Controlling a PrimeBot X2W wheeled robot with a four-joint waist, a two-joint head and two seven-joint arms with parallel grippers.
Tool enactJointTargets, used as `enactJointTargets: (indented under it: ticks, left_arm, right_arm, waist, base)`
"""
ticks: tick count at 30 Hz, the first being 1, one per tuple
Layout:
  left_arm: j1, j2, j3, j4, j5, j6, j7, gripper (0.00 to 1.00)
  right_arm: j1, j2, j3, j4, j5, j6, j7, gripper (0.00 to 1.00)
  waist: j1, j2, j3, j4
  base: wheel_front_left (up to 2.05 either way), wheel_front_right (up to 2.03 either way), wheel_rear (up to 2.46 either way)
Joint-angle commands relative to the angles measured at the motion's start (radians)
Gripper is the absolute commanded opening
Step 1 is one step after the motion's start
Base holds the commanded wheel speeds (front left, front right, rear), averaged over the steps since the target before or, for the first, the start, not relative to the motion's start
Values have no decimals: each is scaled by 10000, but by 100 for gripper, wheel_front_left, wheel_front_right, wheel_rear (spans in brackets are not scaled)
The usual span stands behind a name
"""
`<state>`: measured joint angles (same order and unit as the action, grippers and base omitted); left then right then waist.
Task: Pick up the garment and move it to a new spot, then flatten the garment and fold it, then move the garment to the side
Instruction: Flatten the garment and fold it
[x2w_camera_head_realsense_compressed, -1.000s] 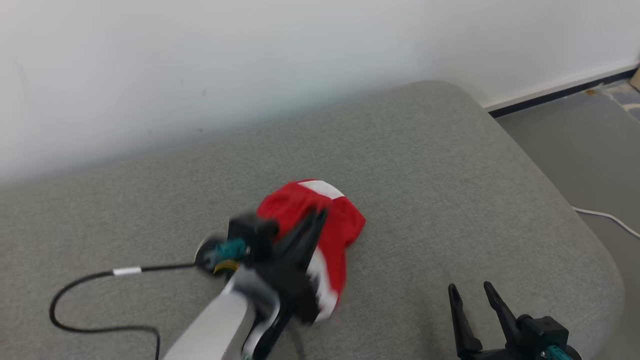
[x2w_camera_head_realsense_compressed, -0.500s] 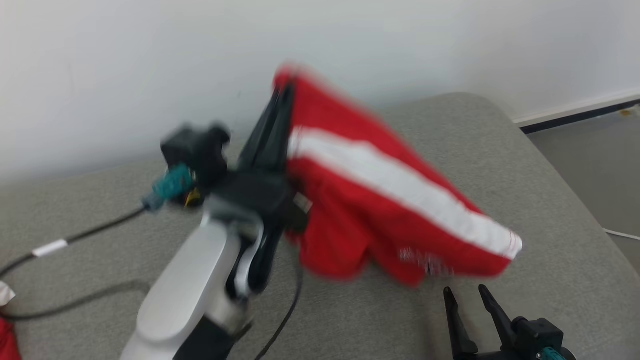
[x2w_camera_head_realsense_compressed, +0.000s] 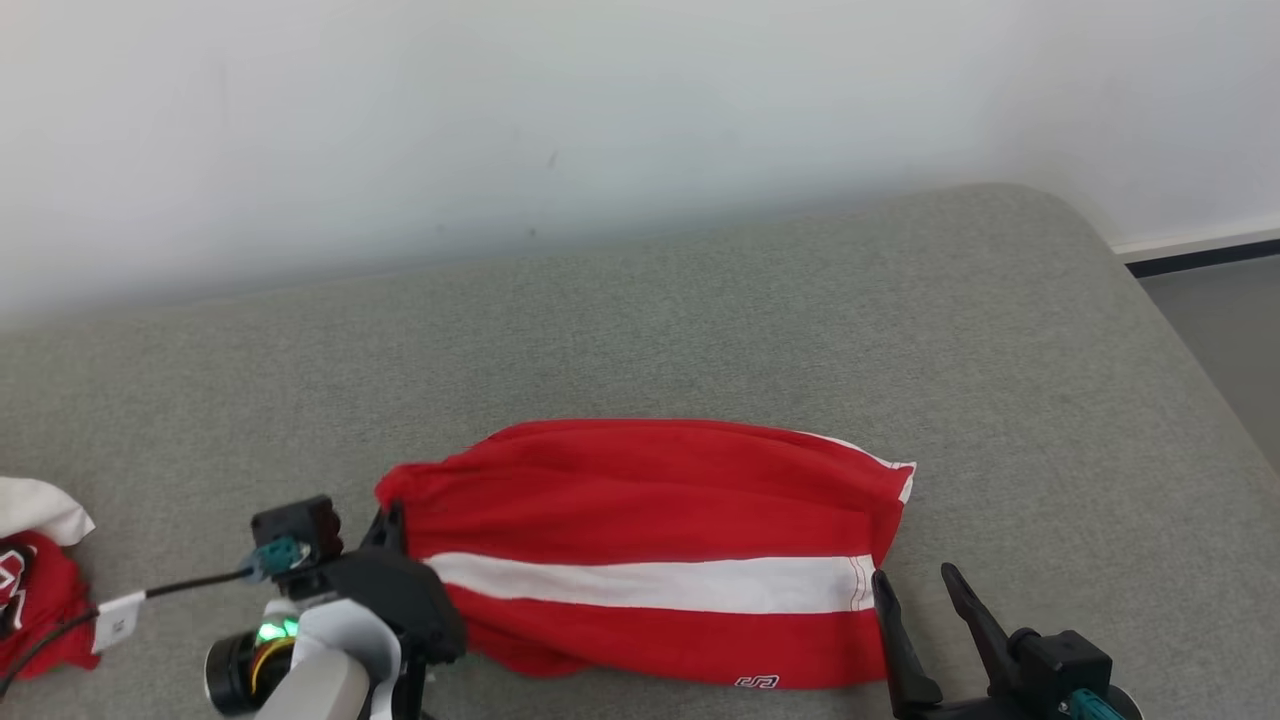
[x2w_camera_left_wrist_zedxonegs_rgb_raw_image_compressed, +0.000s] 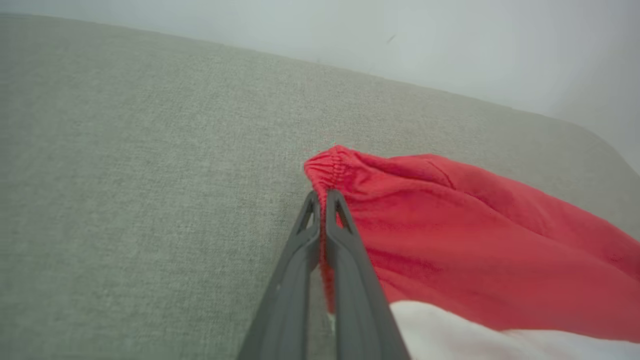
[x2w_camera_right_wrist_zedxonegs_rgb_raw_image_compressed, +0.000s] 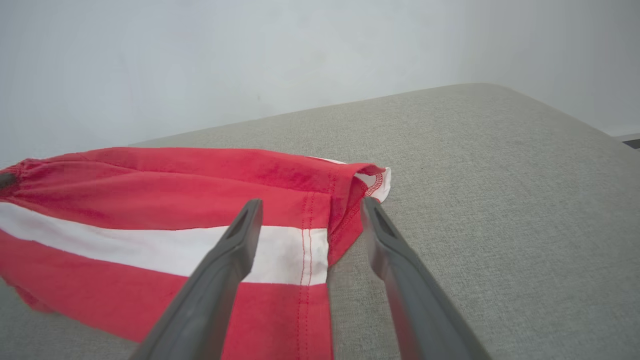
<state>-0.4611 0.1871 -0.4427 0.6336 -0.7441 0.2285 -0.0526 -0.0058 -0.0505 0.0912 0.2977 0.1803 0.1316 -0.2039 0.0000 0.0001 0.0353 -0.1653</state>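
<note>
Garment: red white-striped fabric shorts (x2w_camera_head_realsense_compressed: 650, 500) lie lower centre on grey upholstered cushion (x2w_camera_head_realsense_compressed: 700, 320).
Left gripper (x2w_camera_left_wrist_zedxonegs_rgb_raw_image_compressed: 322, 196): fingers pinching its elastic corner.
Right gripper (x2w_camera_head_realsense_compressed: 915, 577): fingers spread, lower right.

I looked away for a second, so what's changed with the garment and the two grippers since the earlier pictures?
The left gripper lifted the crumpled garment, swung it up and laid it out flat on the couch. Its jaws stayed shut on the waistband corner. The right gripper stayed open, holding nothing, with the garment's hem now lying by it.
</note>
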Motion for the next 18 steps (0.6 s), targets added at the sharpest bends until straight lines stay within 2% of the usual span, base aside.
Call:
enactJointTargets:
  ticks: [1,2,3,7,10,14,18]
  left_arm:
    - [290,25,86,102,-157,-40,-31,0]
    - [370,15,146,141,-267,-78,-57,34]
    - [431,9,193,177,-335,-137,-105,100]
    - [857,71,110,254,-354,-318,-181,100]
    - [1123,319,65,-32,-377,-564,-189,100]
    - [1447,714,-12,-465,-389,-819,56,100]
    - [1458,755,-69,-701,-583,-988,405,100]
  right_arm:
    - [-58,6,19,-29,22,-18,-4,100]
    - [-48,5,18,-38,21,-18,-4,100]
    - [-40,3,3,-40,13,-18,-1,100]
    - [63,5,-110,-113,-56,-18,62,100]
    - [192,5,-304,-260,-138,-18,103,100]
    - [289,3,-415,-419,-205,-18,181,100]
    - [300,5,-372,-495,-194,-18,256,100]
  waist:
    - [0,-1,9,75]
    - [0,-1,10,105]
    - [0,-1,9,140]
    - [0,-1,-48,339]
    - [0,-1,-77,536]
    - [0,-1,-87,749]
    - [0,-1,-47,861]
  base:
    - [0,0,0]
    - [0,0,0]
    - [0,0,0]
    - [0,0,0]
    - [0,0,0]
    - [0,0,0]
    - [0,0,0]
